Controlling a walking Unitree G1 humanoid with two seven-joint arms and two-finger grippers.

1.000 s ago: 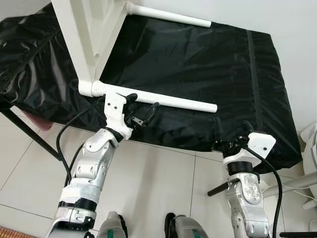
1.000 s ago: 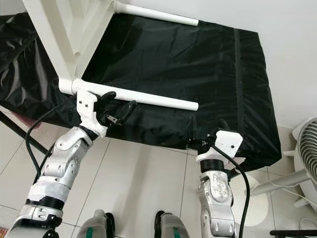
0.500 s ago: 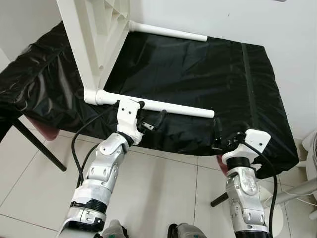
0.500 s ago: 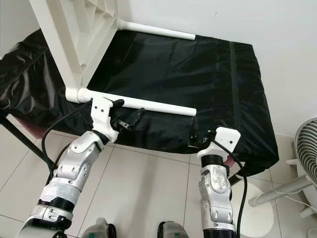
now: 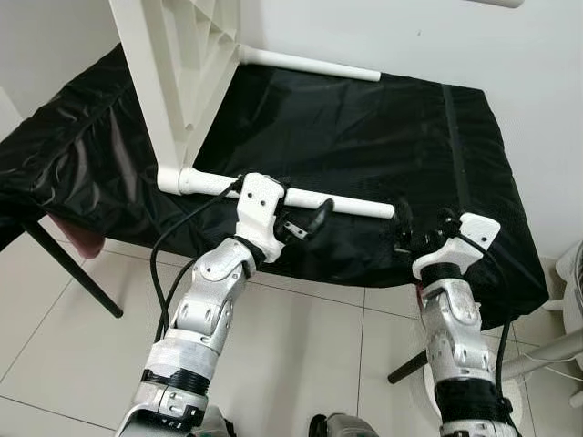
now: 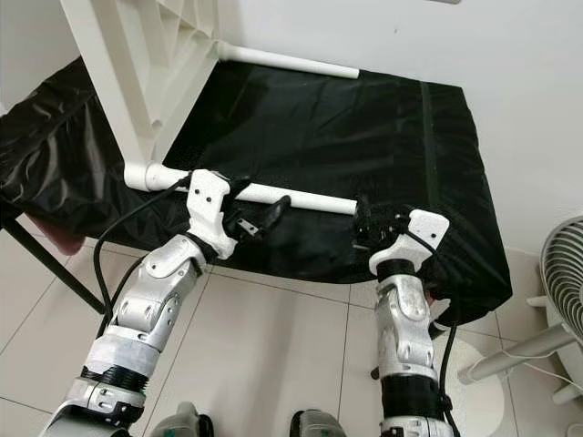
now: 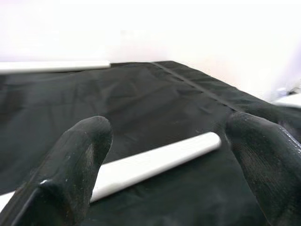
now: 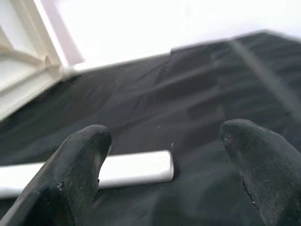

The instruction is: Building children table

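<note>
A white children's table lies tipped on a black-covered surface (image 5: 428, 118). Its top panel (image 5: 173, 82) stands on edge at the left. Two white legs stick out to the right: the near leg (image 5: 351, 203) and the far leg (image 5: 310, 64). My left gripper (image 5: 301, 208) is open at the middle of the near leg. In the left wrist view the leg (image 7: 155, 160) lies just past the fingertips (image 7: 70, 169). My right gripper (image 5: 421, 223) is open just right of that leg's free end (image 8: 136, 167).
A dark metal leg (image 5: 68, 269) of the covered stand slants down at the left, with a reddish object (image 5: 77, 238) beside it. A white fan (image 6: 556, 282) stands at the right. White wall runs behind; tiled floor (image 5: 310, 337) lies below.
The left arm has reached up and the right arm forward. The left gripper has moved right along the near leg. The right gripper has moved from the cloth's front edge to the leg's free end.
</note>
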